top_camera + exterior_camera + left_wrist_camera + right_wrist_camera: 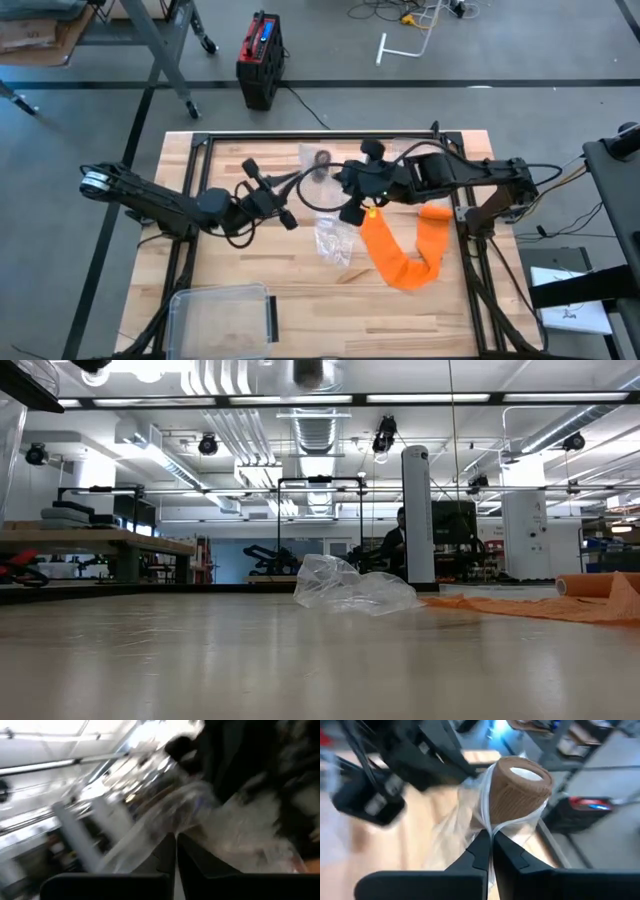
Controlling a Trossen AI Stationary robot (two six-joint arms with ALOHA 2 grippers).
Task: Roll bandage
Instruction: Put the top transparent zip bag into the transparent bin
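Above the desk, the right gripper's jaws pinched the clear wrapper around the tan bandage roll, just beyond their clenched tips.

I'm working in a big industrial robotics lab or workshop. My wooden table is sitting on a grey concrete floor marked with dark lines, a red and black battery unit and loose cables lying on it. Across the room, exposed ceiling ducts and strip lights are running overhead, white columns are standing, workbenches are lining up, and a person is sitting at a monitor.
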